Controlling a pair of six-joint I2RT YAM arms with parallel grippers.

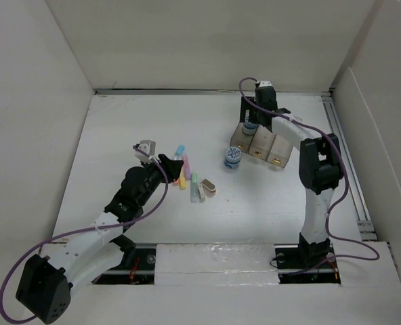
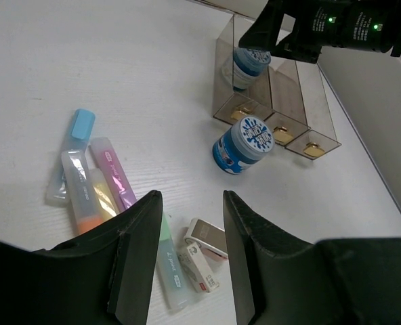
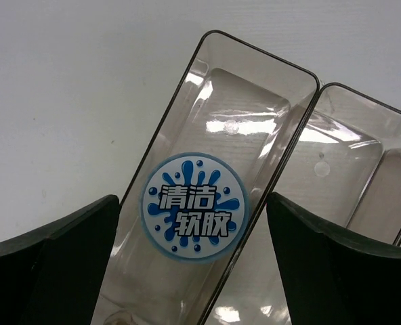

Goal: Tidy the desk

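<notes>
Plainly mid-sort. Shows the matte-white rectangular desk surface [image 1: 119, 128] spread beneath both arms, walled by white upright panels, with a metal rail [image 1: 360, 203] along its 3 o'clock edge. Finds the translucent smoky three-compartment plastic bin [image 1: 278, 154] toward 1 o'clock. Finds the right arm's fingers [image 1: 252, 122] above the bin's leftmost compartment, spread wide and gripping nothing. Shows them standing clear on either side of a round blue-and-white lidded jar [image 3: 194, 206] lying in that compartment. Judges that drop done, or all but done.

Leaves a second round blue-and-white jar [image 1: 232, 158] upright on the surface, just beside the bin at its 8 o'clock. Shows the left arm's fingers [image 1: 169, 168] open and empty, hovering near the centre over a loose cluster of pastel highlighter pens [image 2: 92, 183], with two small white boxes [image 2: 204, 254] at the cluster's 4 o'clock.

Calls next, probably, for lifting the right fingers straight up without nudging the bin, then closing on the second jar or a pen. Needs a square, narrow approach there, given pens lying touching side by side.
</notes>
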